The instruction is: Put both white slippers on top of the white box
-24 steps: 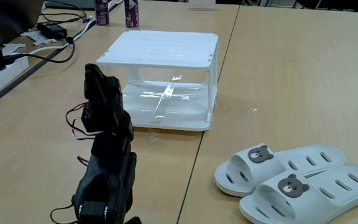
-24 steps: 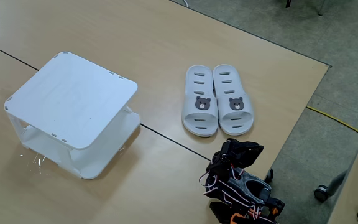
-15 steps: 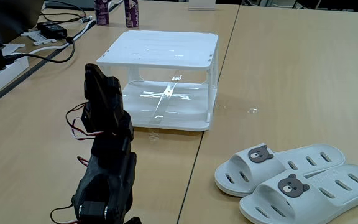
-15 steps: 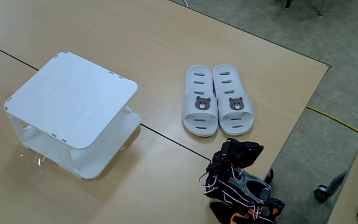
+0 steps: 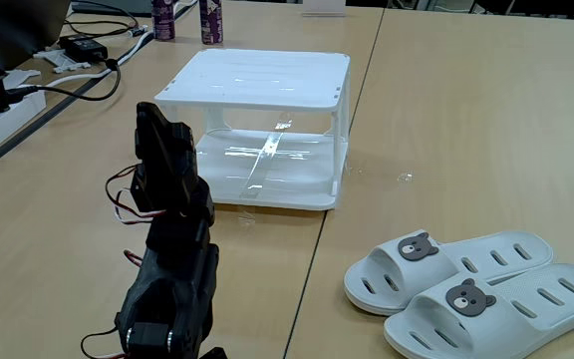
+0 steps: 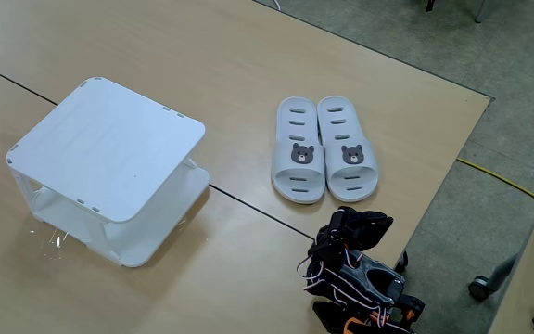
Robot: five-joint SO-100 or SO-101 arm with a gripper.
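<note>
The two slippers (image 6: 324, 160) are seen side by side, touching, on the bench (image 6: 248, 56) well apart from the empty-topped box (image 6: 109, 148), judged light, rubbery and best pinched by a strap, while the fingers are shut on nothing.

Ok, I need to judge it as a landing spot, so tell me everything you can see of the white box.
The white box is a square, glossy white plastic stand with two tiers: a flat, bare top with rounded corners, a lower shelf, thin corner legs and see-through sides. It stands upright on the wooden table, straddling a seam between tabletops. Nothing touches it; the white slippers lie apart from it.
</note>
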